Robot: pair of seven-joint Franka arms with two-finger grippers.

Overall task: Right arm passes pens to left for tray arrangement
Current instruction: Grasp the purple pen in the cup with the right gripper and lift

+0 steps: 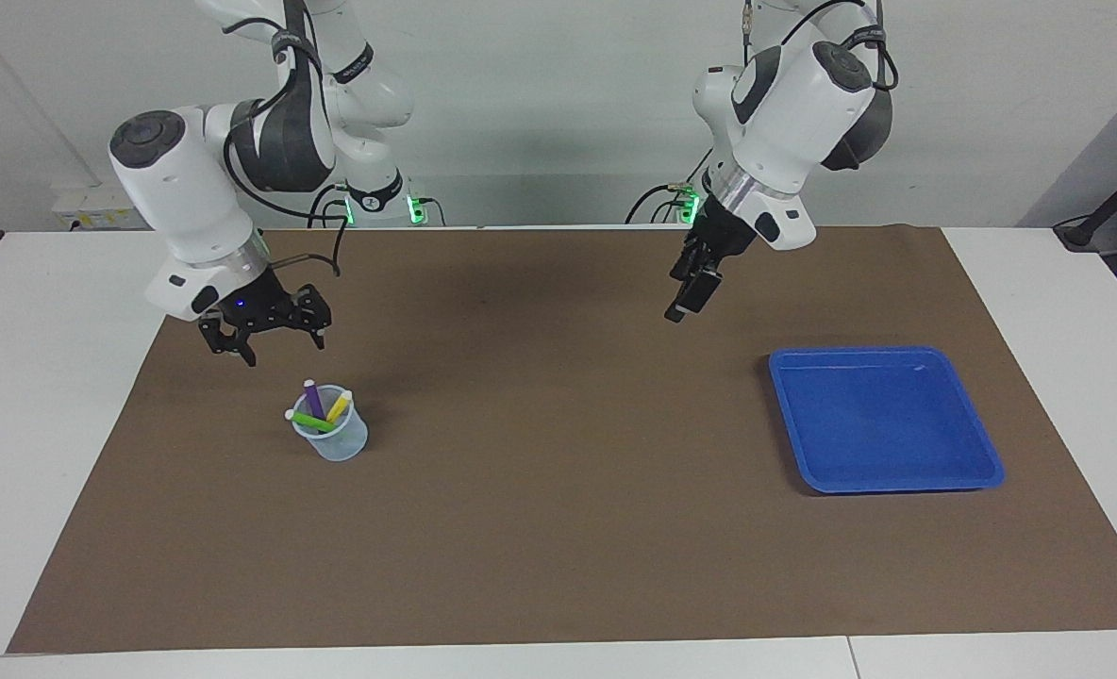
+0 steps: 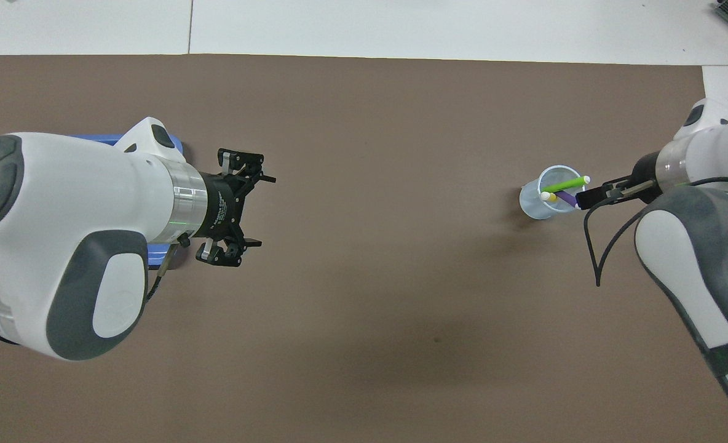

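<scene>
Three pens, purple [image 1: 313, 396], green [image 1: 310, 421] and yellow [image 1: 339, 407], stand in a clear plastic cup [image 1: 335, 440] toward the right arm's end of the brown mat. My right gripper [image 1: 283, 351] hangs open just above and beside the cup, apart from the pens. Seen from overhead, the right gripper [image 2: 585, 200] is at the cup's [image 2: 536, 206] rim, next to the green pen [image 2: 564, 184]. My left gripper [image 1: 675, 314] hangs open and empty over the mat between cup and blue tray [image 1: 884, 424]. In the overhead view the left gripper [image 2: 264, 212] shows spread fingers, and the arm hides most of the tray [image 2: 173, 146].
A brown mat [image 1: 558, 547] covers most of the white table [image 1: 40, 396]. The tray holds nothing. The left arm's body spans the tray's end of the overhead view.
</scene>
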